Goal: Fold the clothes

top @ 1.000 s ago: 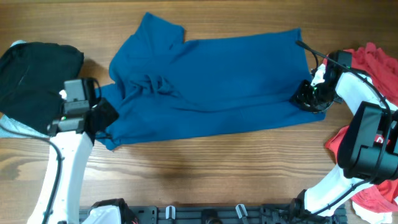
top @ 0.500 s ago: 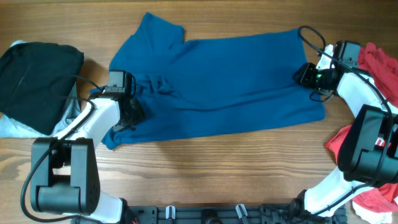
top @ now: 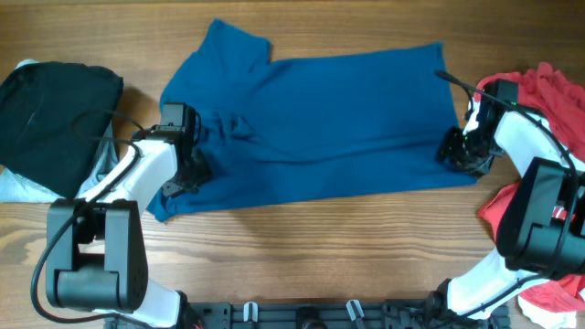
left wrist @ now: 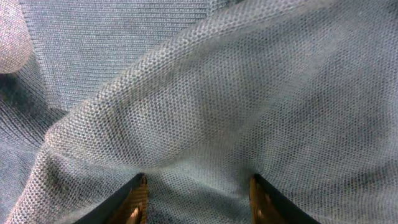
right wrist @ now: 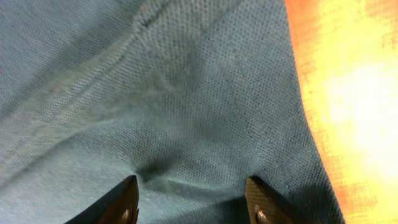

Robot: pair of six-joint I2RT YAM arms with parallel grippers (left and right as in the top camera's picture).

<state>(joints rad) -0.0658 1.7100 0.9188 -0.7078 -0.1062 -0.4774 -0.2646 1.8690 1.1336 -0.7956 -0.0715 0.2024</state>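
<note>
Closest to us, the left hand (left wrist: 198, 196) and right hand (right wrist: 193, 198) sit spread open, pressed into the dark blue T-shirt (top: 329, 128) lying flat across mid-frame on the surface (top: 302, 251). We judge it light, limp and crease-prone; pinching edge corners should hold best.

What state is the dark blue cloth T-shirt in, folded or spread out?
Folded, not fully spread out: the dark blue cloth T-shirt lies folded in half lengthwise across the wooden table, with some wrinkles bunched at one end.
</note>
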